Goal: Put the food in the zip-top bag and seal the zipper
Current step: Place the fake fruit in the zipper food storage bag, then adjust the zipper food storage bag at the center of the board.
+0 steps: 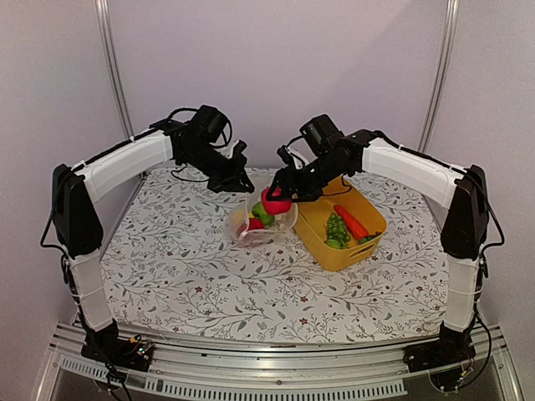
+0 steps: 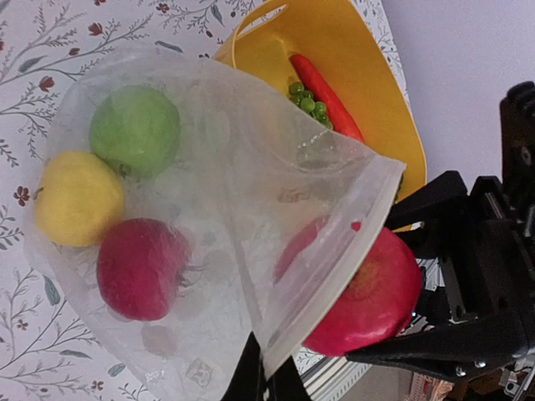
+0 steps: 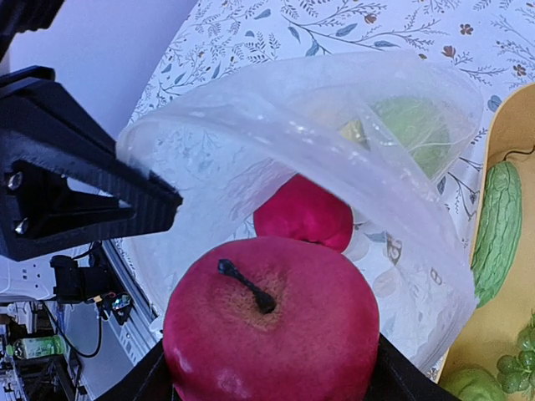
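The zip-top bag hangs over the table with a green fruit, a yellow lemon and a red piece inside. My left gripper is shut on the bag's mouth edge, where the zipper runs, and holds it up. My right gripper is shut on a red apple, stem up, right at the open mouth of the bag. From above, the apple sits at the bag's top edge between both grippers.
A yellow tub stands right of the bag and holds a carrot, green grapes and a bumpy green vegetable. The flower-printed tablecloth spreads in front.
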`<state>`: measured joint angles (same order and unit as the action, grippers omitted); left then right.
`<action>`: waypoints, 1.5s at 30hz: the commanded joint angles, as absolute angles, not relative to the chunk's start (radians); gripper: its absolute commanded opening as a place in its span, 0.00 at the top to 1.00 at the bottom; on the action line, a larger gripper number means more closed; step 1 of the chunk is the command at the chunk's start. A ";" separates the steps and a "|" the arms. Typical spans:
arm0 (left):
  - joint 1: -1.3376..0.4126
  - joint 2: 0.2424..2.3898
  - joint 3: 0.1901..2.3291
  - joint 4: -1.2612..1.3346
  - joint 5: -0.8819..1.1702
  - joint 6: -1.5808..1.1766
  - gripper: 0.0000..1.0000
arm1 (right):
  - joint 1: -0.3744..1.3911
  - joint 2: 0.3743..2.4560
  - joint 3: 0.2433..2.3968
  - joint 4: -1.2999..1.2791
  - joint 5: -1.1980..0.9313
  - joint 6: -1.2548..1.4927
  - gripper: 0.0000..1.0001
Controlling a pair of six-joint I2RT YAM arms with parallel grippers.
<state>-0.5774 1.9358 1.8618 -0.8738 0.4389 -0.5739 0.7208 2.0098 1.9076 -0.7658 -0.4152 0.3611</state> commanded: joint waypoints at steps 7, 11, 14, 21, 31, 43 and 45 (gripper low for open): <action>-0.569 1.895 1.832 -0.868 0.462 -0.573 1.00 | 0.762 2.123 2.013 -0.818 -0.302 0.407 0.01; -0.568 1.886 1.823 -0.868 0.455 -0.566 1.00 | 0.762 2.110 2.012 -0.819 -0.330 0.428 0.01; -0.567 1.885 1.821 -0.869 0.456 -0.566 1.00 | 0.762 2.078 2.012 -0.843 -0.341 0.434 0.01; -0.553 1.874 1.846 -0.869 0.454 -0.579 1.00 | 0.758 1.933 2.016 -0.926 -0.263 0.400 0.01; -0.521 1.855 1.735 -0.786 0.503 -0.631 1.00 | 0.725 1.856 1.796 -0.888 -0.280 0.350 0.08; -0.526 1.857 1.790 -0.813 0.464 -0.609 1.00 | 0.738 1.981 1.778 -0.797 -0.339 0.373 0.45; -0.526 1.858 1.789 -0.816 0.466 -0.609 1.00 | 0.738 1.995 1.770 -0.780 -0.326 0.381 0.51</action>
